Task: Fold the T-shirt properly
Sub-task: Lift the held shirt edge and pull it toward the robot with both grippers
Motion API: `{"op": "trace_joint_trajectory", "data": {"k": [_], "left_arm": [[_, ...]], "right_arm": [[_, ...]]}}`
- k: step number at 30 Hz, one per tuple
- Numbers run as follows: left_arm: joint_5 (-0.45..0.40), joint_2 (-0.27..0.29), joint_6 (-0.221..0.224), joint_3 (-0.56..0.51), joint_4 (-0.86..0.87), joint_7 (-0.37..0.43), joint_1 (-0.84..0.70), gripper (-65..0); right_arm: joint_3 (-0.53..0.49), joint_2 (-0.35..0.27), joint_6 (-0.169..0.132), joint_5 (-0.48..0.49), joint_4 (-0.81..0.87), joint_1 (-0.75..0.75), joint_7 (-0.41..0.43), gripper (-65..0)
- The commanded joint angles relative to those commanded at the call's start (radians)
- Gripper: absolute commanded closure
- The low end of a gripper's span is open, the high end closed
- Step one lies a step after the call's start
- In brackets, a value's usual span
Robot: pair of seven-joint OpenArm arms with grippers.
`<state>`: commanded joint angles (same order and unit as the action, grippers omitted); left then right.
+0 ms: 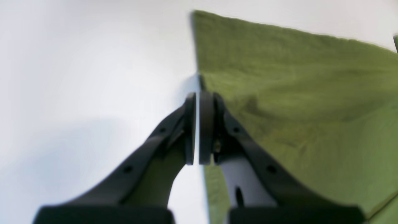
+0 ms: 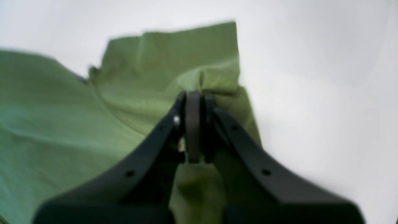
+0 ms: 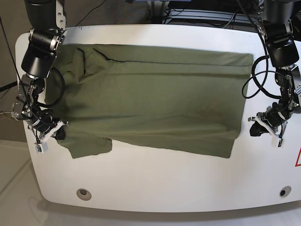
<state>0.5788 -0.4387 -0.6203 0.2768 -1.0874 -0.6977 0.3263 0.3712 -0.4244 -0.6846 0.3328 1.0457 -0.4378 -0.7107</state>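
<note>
The shirt (image 3: 150, 99) lies spread across the white bench (image 3: 155, 179), collar end toward the right arm's side, hem toward the left arm's, with one sleeve poking out at the near edge beside the right hand (image 3: 52, 133). That right hand is clamped on a bunched ridge of sleeve or shoulder cloth (image 2: 214, 81), the wrist view showing fabric puckered up between the closed jaws. The main risk lies in that grip: it looks shallow and may hold only one layer, so a lift could let the cloth slide out or drag the under layer into a crease. The left hand (image 3: 264, 123) sits on bare bench just off the hem edge, jaws together with only a thin slit between them and nothing held; its wrist view shows the fingertips (image 1: 206, 124) right beside the shirt's border rather than on it. If the right arm pulls while the left holds nothing, the shirt will probably skew and the fold line go crooked. Both forearms are low and reach inward from the bench ends, wrists bent down toward the surface, the right hand at cloth level and the left just beside the cloth.
</note>
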Motion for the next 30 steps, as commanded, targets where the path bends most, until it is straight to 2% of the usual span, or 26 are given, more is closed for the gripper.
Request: {"op": "trace_joint_trajectory", "data": {"k": [3, 13, 15, 17, 25, 27, 30], "left_arm": [[-0.008, 0.0, 0.012, 0.001, -0.029, -0.002, -0.019, 0.0], [-0.002, 0.008, 0.018, 0.023, -0.192, -0.018, -0.108, 0.0], [0.007, 0.01, 0.014, 0.037, -0.308, -0.045, -0.183, 0.0], [0.011, 0.01, 0.016, 0.038, -0.335, -0.048, -0.203, 0.0], [0.021, 0.01, 0.018, 0.029, -0.369, -0.056, -0.249, 0.0], [0.027, 0.006, 0.011, 0.025, -0.408, -0.059, -0.273, 0.0], [0.025, 0.003, 0.013, 0.021, -0.391, -0.047, -0.264, 0.0]], "right_arm": [[0.0, -0.012, -0.01, 0.01, 0.058, 0.05, -0.002, 0.0], [0.022, -0.013, -0.008, 0.023, 0.139, 0.093, -0.029, 0.0], [0.064, -0.009, -0.002, 0.021, 0.202, 0.124, -0.057, 0.0], [0.083, -0.01, -0.004, 0.026, 0.22, 0.135, -0.075, 0.0], [0.185, -0.012, -0.008, 0.07, 0.276, 0.175, -0.173, 0.0], [0.207, -0.015, -0.007, 0.106, 0.295, 0.206, -0.218, 0.0], [0.209, -0.015, -0.006, 0.114, 0.29, 0.208, -0.228, 0.0]]}}
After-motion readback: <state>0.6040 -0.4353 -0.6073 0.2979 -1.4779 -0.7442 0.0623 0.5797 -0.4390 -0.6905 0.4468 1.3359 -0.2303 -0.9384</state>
